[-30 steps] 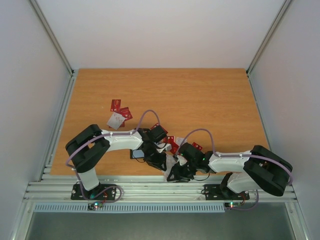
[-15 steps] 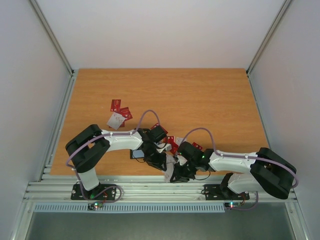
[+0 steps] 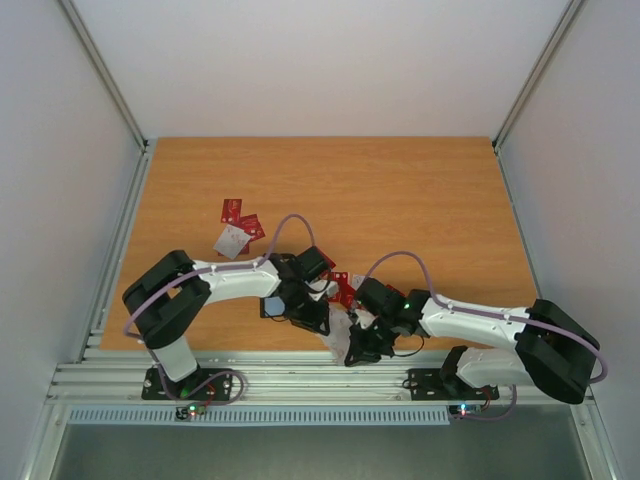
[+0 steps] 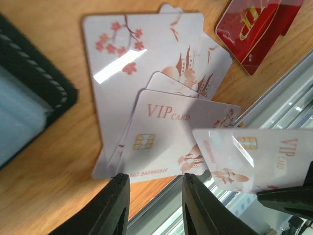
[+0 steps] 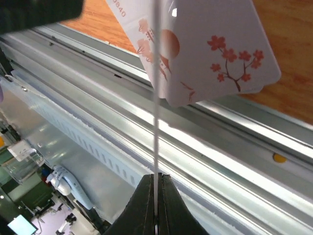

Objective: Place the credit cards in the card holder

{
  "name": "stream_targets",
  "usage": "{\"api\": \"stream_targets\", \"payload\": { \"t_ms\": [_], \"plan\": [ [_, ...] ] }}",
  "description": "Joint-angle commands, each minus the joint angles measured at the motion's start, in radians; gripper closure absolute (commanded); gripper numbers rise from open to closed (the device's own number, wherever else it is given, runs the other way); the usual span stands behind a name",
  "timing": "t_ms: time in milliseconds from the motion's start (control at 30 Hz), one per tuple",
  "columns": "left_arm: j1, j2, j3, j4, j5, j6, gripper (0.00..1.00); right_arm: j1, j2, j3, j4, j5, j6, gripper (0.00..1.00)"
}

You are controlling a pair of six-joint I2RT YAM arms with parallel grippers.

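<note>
My right gripper [image 5: 156,188] is shut on a white credit card [image 5: 155,98], held edge-on over the metal rail at the table's near edge; the card also shows in the left wrist view [image 4: 259,159]. My left gripper [image 4: 154,205] is open and empty, low over a fanned pile of white cards [image 4: 146,88] that overhangs the table edge. The black card holder [image 4: 29,93] lies open left of the pile, grey-blue inside up. In the top view the left gripper [image 3: 310,315] is next to the holder [image 3: 272,307], and the right gripper [image 3: 358,345] is just right of it.
Red cards [image 4: 254,24] lie beyond the pile, also in the top view [image 3: 340,290]. More red cards [image 3: 240,218] and a white card [image 3: 231,240] lie at the left middle of the table. Metal rails [image 5: 220,147] run along the near edge.
The left gripper has shifted slightly left and away from the edge, showing more of the white pile. The right arm's elbow has swung right; its gripper stays at the edge with the card.
</note>
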Motion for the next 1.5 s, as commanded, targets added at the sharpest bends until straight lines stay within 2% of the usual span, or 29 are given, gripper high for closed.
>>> {"api": "stream_targets", "payload": {
  "t_ms": [0,200,367,567,733,933,1100,1200,1467],
  "plan": [
    [0.031,-0.091,0.007,-0.055,-0.051,0.006,0.65,0.008,-0.048,0.059,-0.095,0.003,-0.022,0.99],
    [0.095,-0.255,0.039,-0.132,-0.072,0.006,0.51,-0.012,-0.080,0.143,-0.138,0.010,-0.039,0.99],
    [0.168,-0.395,0.046,-0.191,-0.077,0.000,0.42,-0.077,-0.085,0.234,-0.154,-0.010,-0.067,0.99],
    [0.279,-0.546,0.047,-0.195,0.001,-0.022,0.31,-0.157,-0.075,0.356,-0.129,-0.082,-0.094,0.99],
    [0.354,-0.625,0.021,-0.084,0.149,-0.100,0.28,-0.215,-0.066,0.417,-0.055,-0.159,-0.094,0.99],
    [0.390,-0.670,-0.047,0.220,0.312,-0.302,0.29,-0.246,-0.060,0.480,0.011,-0.220,-0.090,0.99],
    [0.396,-0.658,-0.063,0.360,0.357,-0.400,0.31,-0.264,-0.066,0.494,0.117,-0.287,-0.039,0.99],
    [0.397,-0.649,-0.069,0.436,0.378,-0.434,0.42,-0.272,-0.066,0.497,0.174,-0.327,-0.014,0.99],
    [0.398,-0.652,-0.109,0.636,0.387,-0.553,0.98,-0.290,-0.070,0.494,0.292,-0.399,0.039,0.99]
  ]
}}
